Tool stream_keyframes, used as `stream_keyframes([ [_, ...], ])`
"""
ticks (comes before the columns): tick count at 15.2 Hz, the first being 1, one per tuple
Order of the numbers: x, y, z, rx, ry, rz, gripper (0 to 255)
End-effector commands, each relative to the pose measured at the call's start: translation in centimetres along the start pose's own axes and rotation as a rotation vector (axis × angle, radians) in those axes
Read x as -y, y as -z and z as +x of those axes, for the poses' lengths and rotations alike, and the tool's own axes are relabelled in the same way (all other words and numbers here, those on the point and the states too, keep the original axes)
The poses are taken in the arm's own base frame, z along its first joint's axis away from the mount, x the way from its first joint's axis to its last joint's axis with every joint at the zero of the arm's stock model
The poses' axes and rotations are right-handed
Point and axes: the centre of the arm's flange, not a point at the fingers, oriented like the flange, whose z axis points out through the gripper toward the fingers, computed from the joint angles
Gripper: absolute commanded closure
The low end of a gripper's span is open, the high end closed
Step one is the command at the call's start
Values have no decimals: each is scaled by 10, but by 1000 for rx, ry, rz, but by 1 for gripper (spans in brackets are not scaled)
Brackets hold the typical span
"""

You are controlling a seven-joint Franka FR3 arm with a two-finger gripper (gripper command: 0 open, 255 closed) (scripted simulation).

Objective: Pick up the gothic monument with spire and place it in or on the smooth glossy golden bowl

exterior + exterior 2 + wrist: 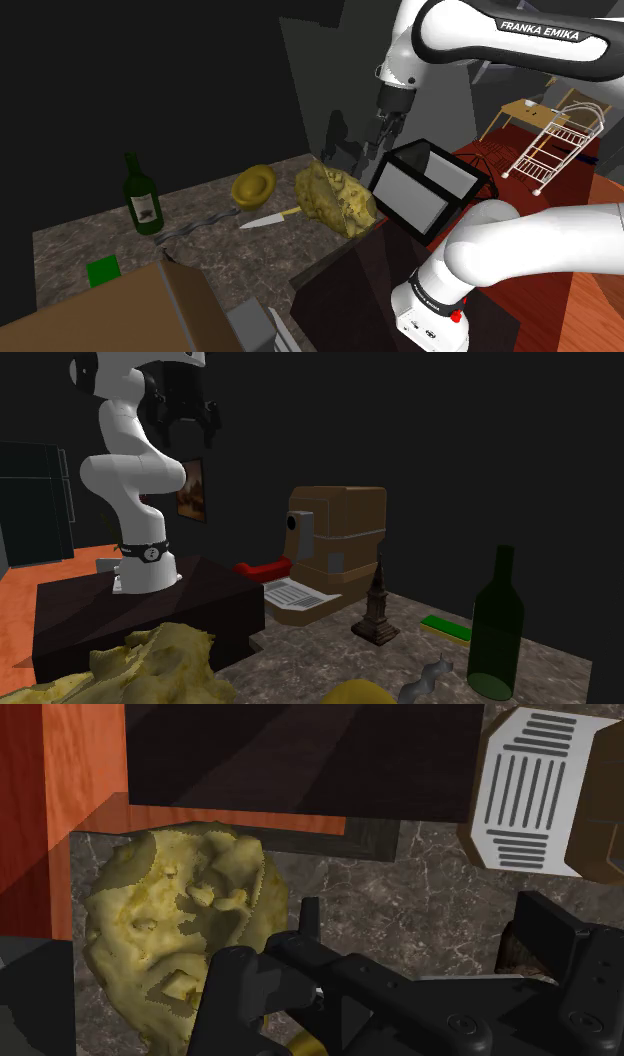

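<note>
Monument (377, 608): dark, slender spire, standing upright.

Dim room, dark wall (150, 80) all round. In the shoulder view: marbled grey counter (260, 255) at seven o'clock, white wire rack (555, 140) at two, small wooden table (522, 108) beside it, reddish wood floor (590, 315) at four.

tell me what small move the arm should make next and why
Probably carry the tool across the counter toward the monument. The tool hangs high near the stand, open and holding nothing, while the monument stands upright and untouched beside the brown box, far from it. The bowl can wait.
</note>
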Motion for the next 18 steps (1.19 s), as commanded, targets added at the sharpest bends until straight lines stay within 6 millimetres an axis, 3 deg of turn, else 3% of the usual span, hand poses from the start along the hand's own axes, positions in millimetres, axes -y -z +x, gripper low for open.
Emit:
stream_keyframes([
  [1,0,0,0,0,0,0,0],
  [9,25,-65,74,-35,240,-6,0],
  [18,74,-135,150,-74,510,-12,0],
])
